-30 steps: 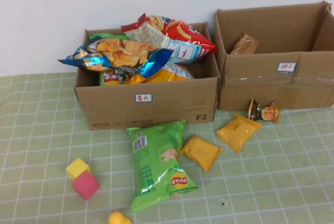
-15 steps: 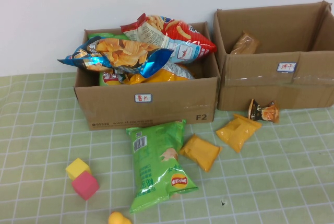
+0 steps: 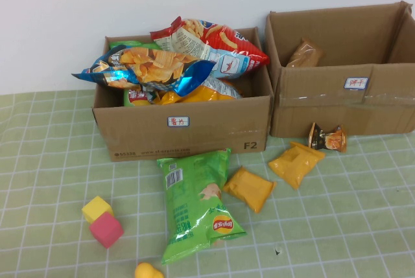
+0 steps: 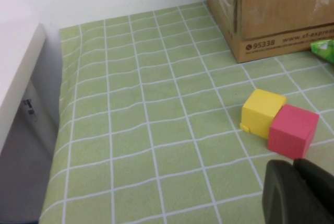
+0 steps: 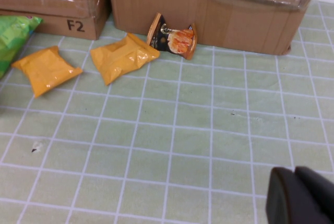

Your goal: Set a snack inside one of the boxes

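Loose snacks lie on the green checked cloth in front of two cardboard boxes: a green chip bag [image 3: 196,203], two yellow packets [image 3: 249,188] [image 3: 296,163] and a small dark packet [image 3: 327,139]. The left box [image 3: 185,126] is piled with chip bags. The right box [image 3: 343,96] holds one brown packet [image 3: 304,54]. Neither gripper shows in the high view. My left gripper [image 4: 293,165] is shut and empty, well above the cloth near a pink cube [image 4: 291,130]. My right gripper [image 5: 294,173] is shut and empty over bare cloth, short of the yellow packets [image 5: 124,56] and the dark packet [image 5: 173,36].
A yellow cube [image 3: 96,208] and a pink cube [image 3: 106,229] sit at the front left, with a yellow toy [image 3: 148,271] at the front edge. A white wall stands behind the boxes. A white ledge [image 4: 15,72] borders the cloth in the left wrist view.
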`<action>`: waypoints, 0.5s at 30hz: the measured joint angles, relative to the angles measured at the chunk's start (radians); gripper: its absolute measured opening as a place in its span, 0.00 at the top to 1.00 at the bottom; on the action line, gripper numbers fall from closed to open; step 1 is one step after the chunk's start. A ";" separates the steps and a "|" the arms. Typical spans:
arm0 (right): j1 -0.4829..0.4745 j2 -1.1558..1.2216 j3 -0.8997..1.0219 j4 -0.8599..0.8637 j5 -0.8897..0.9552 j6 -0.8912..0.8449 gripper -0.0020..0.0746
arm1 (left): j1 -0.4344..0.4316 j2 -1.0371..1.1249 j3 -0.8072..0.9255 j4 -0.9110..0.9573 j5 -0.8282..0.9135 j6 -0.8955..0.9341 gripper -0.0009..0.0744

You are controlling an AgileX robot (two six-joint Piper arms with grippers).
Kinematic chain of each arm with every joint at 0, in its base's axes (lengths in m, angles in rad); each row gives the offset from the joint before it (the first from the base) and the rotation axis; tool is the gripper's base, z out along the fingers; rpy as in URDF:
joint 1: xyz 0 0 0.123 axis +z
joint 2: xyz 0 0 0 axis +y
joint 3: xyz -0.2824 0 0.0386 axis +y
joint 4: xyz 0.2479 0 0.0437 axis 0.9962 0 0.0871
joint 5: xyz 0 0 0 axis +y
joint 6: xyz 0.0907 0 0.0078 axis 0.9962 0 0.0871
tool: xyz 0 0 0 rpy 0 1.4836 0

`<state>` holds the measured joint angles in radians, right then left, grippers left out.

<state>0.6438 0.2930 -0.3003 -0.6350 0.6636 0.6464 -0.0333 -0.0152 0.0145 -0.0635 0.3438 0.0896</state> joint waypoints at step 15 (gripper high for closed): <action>0.000 0.000 0.000 0.000 0.000 0.000 0.98 | 0.000 0.000 0.000 -0.040 -0.002 0.010 0.99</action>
<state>0.6438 0.2930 -0.3003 -0.6350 0.6636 0.6464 -0.0333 -0.0152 0.0145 -0.1037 0.3420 0.0993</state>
